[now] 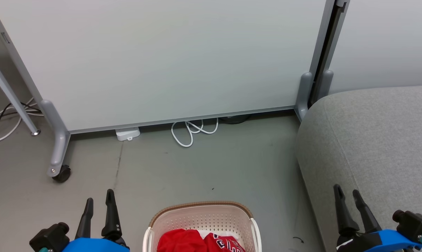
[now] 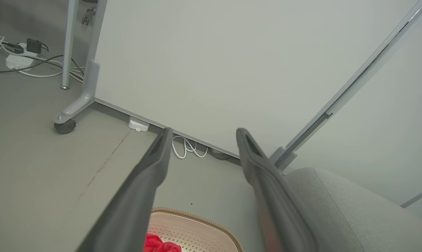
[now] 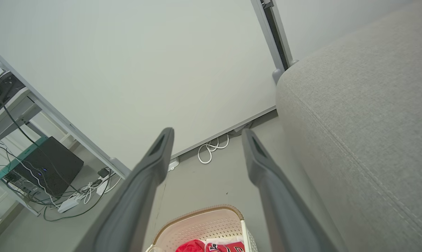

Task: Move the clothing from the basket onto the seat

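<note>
Two red sports garments with white panels [image 1: 183, 242] lie in the cream-white perforated plastic basket [image 1: 200, 218] at your 6 o'clock; the light grey fabric couch seat [image 1: 372, 140] sits at 3 o'clock. Your left tool [image 1: 99, 196] and right tool [image 1: 345, 189] flank the basket, fingers spread, empty.

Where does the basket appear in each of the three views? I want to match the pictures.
Head view: the basket is at the bottom centre, cut off by the bottom edge.
Left wrist view: the basket is at the bottom edge, slightly left of centre.
Right wrist view: the basket is at the bottom edge, near the centre.
Shared landmark: the white cable loop lies beyond the basket in every view.
</note>
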Controlling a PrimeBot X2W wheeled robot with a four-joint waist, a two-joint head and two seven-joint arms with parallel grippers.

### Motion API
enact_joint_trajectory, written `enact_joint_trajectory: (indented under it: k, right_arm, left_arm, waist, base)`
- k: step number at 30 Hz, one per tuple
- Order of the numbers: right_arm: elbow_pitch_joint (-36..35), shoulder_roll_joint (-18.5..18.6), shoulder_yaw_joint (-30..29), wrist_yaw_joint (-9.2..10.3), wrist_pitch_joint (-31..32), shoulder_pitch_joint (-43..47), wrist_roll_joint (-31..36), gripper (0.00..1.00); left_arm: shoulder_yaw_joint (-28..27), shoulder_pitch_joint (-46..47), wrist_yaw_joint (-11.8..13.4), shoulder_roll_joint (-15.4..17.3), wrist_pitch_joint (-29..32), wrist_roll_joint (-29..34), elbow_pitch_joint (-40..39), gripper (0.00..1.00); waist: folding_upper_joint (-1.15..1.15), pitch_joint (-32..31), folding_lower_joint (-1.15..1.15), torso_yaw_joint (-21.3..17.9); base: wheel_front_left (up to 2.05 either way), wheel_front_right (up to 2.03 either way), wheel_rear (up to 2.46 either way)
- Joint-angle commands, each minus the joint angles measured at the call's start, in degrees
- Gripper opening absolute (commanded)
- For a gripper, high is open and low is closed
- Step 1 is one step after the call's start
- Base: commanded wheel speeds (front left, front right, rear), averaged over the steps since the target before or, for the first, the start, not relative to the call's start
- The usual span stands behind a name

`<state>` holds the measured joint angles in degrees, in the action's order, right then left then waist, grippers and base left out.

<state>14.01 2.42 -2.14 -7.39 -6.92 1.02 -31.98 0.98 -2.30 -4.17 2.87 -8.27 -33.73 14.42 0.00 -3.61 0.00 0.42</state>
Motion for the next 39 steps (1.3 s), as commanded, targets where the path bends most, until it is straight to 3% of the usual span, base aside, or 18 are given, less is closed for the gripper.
enact_joint_trajectory:
  k: [1,39]
  right_arm:
    - [-0.7,0.4,0.1,-0.10,-0.5,0.2,1.8,1.00]
    - [0.6,0.6,-0.1,-0.15,-3.5,2.4,19.8,1.00]
  left_arm:
    - [0.2,-0.3,-0.4,0.3,-0.7,1.7,-0.2,1.00]
    - [1.5,-0.8,-2.0,0.3,-5.5,14.5,6.6,1.00]
  waist:
    - [0.00,-0.1,0.00,0.0]
    - [0.00,-2.4,0.00,0.1]
  base:
    - [0.00,0.00,0.00]
    - [0.00,0.00,0.00]
